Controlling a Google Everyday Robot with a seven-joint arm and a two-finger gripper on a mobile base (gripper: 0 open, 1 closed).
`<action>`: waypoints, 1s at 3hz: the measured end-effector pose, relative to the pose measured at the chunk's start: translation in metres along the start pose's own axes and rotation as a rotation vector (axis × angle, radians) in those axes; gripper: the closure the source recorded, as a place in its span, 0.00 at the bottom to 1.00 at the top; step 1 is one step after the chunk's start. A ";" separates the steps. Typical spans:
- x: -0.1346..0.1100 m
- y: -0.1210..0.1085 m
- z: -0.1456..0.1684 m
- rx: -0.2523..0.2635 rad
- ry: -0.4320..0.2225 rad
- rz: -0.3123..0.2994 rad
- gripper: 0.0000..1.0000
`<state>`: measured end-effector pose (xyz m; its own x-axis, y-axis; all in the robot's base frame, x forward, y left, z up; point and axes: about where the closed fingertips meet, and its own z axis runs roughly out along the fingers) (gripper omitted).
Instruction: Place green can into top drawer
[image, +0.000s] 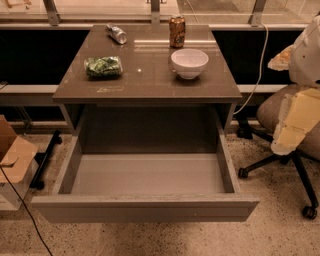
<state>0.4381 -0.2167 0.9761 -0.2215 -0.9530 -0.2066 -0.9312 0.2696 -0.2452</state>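
- The gripper (286, 138) is the pale cream block at the far right edge, hanging out past the table's right side, in front of an office chair (263, 114). Honestly can't tell whether it's open or closed from here, and I can't see anything in it.
- The green can (103, 66) isn't picked up yet. It's lying on its side on the table top (150, 85), in the left half and fairly close to the front edge.
- This is the bit that matters: from the gripper, the can is way off to the left and further back, right across the table. They're well apart. There's only one arm, so that's the reach it has to make.
- The can's long axis runs roughly left to right, with the ends pointing at the table's sides. My guess is a grab across the body from above is the way in.
- The white bowl (189, 63) sits on the right half, more or less between the gripper and the can. It could get clipped on a low straight path.
- The brown-orange can (176, 31) is upright at the back, and the silver can (117, 34) is lying down back left. Neither one is the target.
- The top drawer (145, 210) is pulled wide open below the table top, with nothing visible inside. The drop-off looks ready and the pickup hasn't started.
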 end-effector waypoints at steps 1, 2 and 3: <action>0.000 0.000 0.000 0.000 0.000 0.000 0.00; -0.014 -0.002 0.002 0.017 -0.025 -0.015 0.00; -0.047 -0.007 0.010 0.036 -0.072 -0.064 0.00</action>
<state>0.4580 -0.1728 0.9781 -0.1390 -0.9566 -0.2562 -0.9316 0.2140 -0.2937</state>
